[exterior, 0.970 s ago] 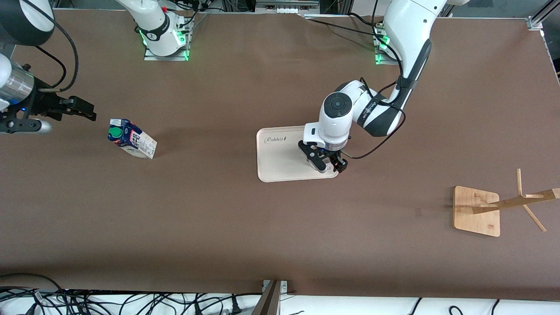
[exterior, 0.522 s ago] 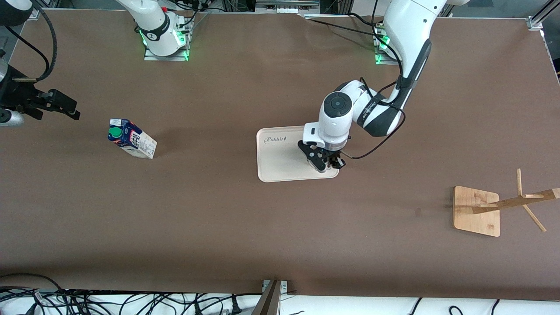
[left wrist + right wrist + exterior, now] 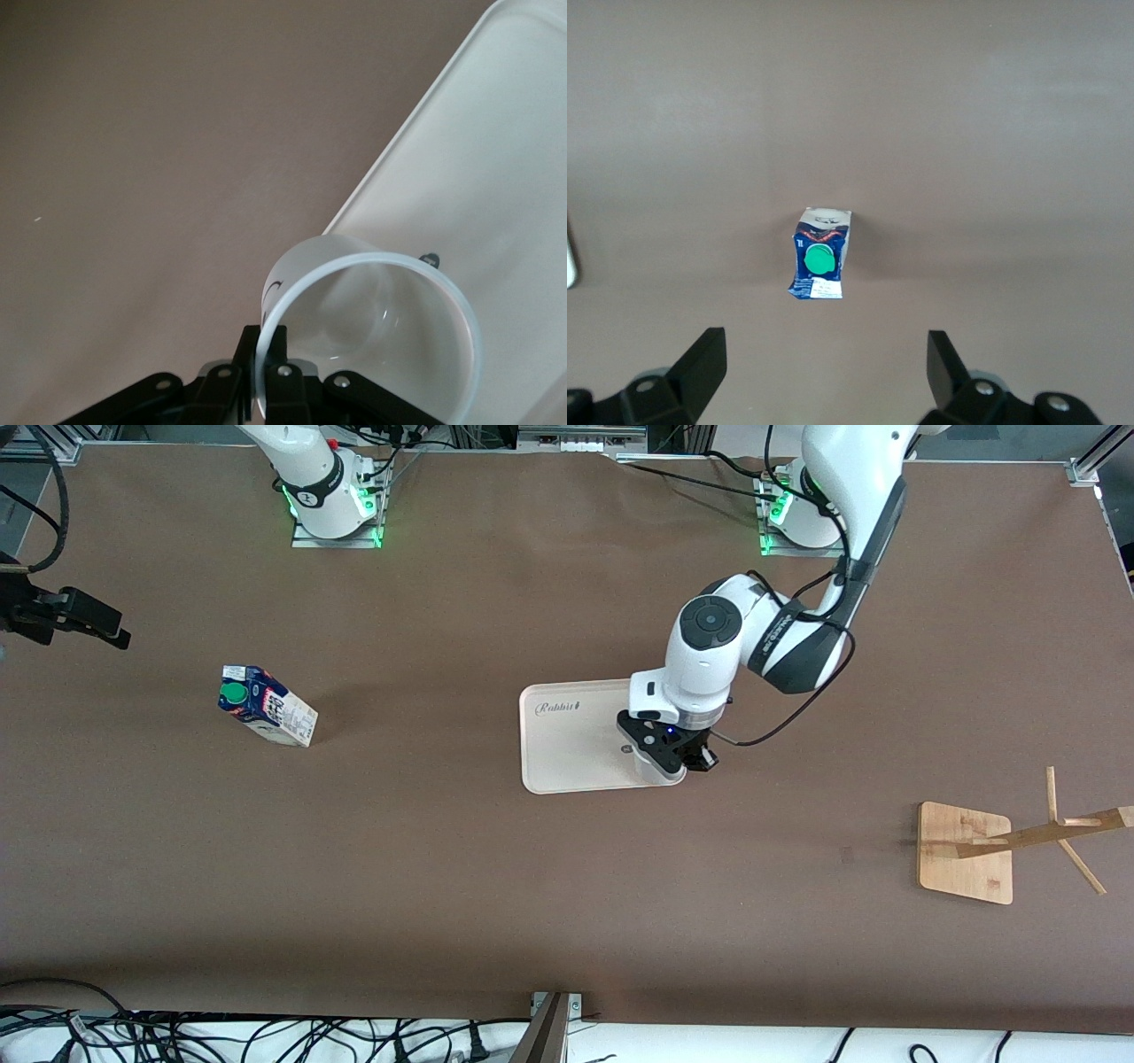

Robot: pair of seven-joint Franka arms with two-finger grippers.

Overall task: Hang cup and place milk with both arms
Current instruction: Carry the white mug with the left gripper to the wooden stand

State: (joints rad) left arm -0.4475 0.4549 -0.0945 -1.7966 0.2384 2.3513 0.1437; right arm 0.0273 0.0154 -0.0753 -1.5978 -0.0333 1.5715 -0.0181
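Gripping the cup (image 3: pixel 372 336) by its rim, with the left hand (image 3: pixel 666 755) pinched shut on the wall over the corner of the tray (image 3: pixel 567 735) nearest the rack (image 3: pixel 966 852); cup tilted and seemingly just clear of the tray, though contact can't be ruled out. Nothing inside the cup, nothing else on the tray.

Hovering high near the right arm's end of the desk (image 3: pixel 532 886), right hand (image 3: pixel 819 376) with fingers (image 3: pixel 700 363) spread wide and holding nothing, looking down on the milk (image 3: pixel 266 706).

Standing upright on the desk, well apart from the tray, milk untouched (green cap on top).

Judging progress: early. Cup grasped but not yet hung; rack pegs bare, standing near the left arm's end of the desk, well apart from the tray. Milk not yet grasped or placed, presumably bound for the tray once the cup is off it
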